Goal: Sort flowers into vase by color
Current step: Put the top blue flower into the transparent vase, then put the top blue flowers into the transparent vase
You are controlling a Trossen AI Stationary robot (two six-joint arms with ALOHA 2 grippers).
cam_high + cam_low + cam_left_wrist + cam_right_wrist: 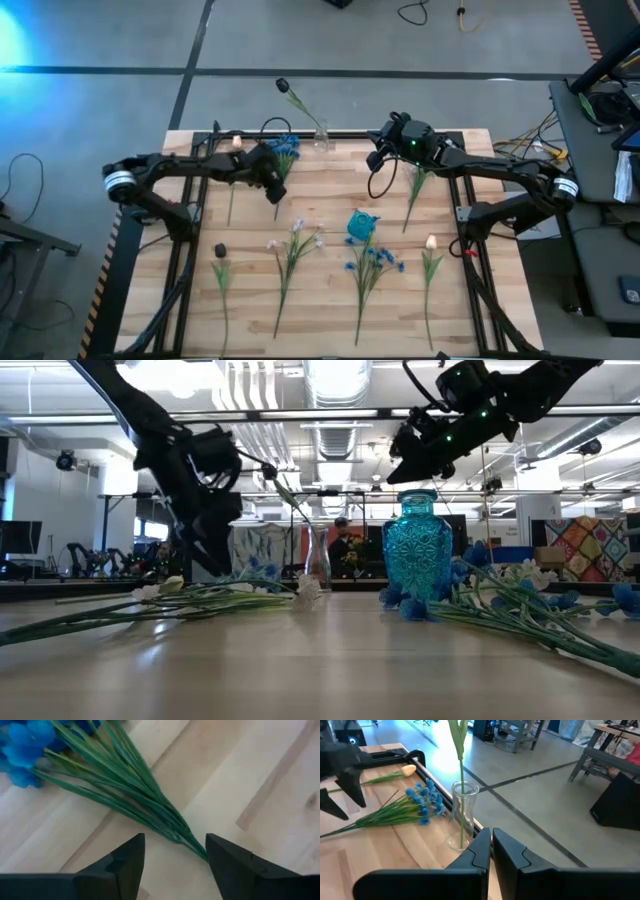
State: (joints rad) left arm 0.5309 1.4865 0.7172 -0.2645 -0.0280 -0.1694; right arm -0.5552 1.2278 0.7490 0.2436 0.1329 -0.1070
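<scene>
Tools poised at the far edge of the worktop

Left tool hovers with its fingers apart over the thin green stem end of a blue flower, which lies flat on the worktop near the far edge; its long narrow leaves fan out toward bright blue clustered heads. Right tool has its two fingers pressed together, empty, just beside a clear glass vase that stands upright at the far edge and holds one green stem topped by a small black bud.

A cream-yellow tulip bud lies beside the blue flower, close to the left arm. Toward the middle stands a blue glass vase, patterned and upright, with another blue flower lying next to it. Along the near half lie a black-budded stem, a pale white-pink spray, and a second cream tulip, all well apart. One more green stem lies under the right arm.

Light wooden planks make up the worktop, framed in black. Grey concrete floor surrounds it, and a person shows far behind in the room.
</scene>
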